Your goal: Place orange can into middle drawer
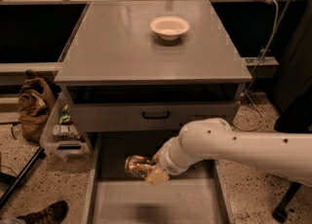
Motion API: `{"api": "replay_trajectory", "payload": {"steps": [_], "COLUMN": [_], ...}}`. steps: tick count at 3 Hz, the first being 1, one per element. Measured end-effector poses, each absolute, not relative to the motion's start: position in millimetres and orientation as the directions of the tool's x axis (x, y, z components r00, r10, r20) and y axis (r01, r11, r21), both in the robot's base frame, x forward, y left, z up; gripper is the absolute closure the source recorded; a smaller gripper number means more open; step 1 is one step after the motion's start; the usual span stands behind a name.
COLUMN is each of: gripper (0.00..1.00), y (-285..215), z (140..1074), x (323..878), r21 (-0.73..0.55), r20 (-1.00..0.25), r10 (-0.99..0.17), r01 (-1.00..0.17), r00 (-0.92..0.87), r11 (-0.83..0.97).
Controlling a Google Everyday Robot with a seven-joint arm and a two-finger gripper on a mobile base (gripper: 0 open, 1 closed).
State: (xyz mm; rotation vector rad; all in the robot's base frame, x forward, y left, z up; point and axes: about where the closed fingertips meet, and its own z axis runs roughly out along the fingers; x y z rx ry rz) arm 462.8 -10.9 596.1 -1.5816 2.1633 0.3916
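Hand (150, 170) sits at the end of the white arm (234, 145), which reaches in from the picture's right edge, low in front of the bench (112, 47). Its pale fingers (158, 175) are closed on the orange can (136, 165). The can juts out from the fingertips toward the picture's left, lying roughly on its side. One end of the can is in the grip and the other end is free.

Can and hand are both over the rear part of the open middle drawer (156, 203), just below the grey drawer front (117, 117) with its small black handle (156, 115). The can is about midway between the drawer's side walls. Whether it touches the drawer floor or is held clear of it cannot be told from this angle.

Only the near side of the fingers shows; the far side of the grip is hidden behind the can and the wrist. The arm covers the drawer's right rear corner, and the arm itself is cut off at the right edge. The bottom edge cuts off the front of the drawer. The space behind the can is dark, so the drawer's back wall is hard to make out, and the can's label cannot be read.

A white bowl (169, 27) stands on the bench top, well apart from the hand.
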Motion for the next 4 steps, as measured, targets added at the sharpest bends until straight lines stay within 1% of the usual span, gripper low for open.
{"api": "replay_trajectory", "payload": {"steps": [1, 2, 3, 4], "gripper": [1.00, 1.00, 1.00, 1.00], "y": [-27, -26, -29, -22], "z": [524, 524, 508, 489], "x": [461, 461, 465, 478], "r21": [-0.102, -0.101, -0.070, 0.002], "r20": [-0.418, -0.420, -0.445, -0.526], "r10": [-0.868, -0.867, -0.845, -0.779], "r01": [-0.935, -0.935, -0.929, -0.916], "r00": [-0.269, -0.269, -0.296, -0.342], "r11": [0.339, 0.339, 0.362, 0.401]}}
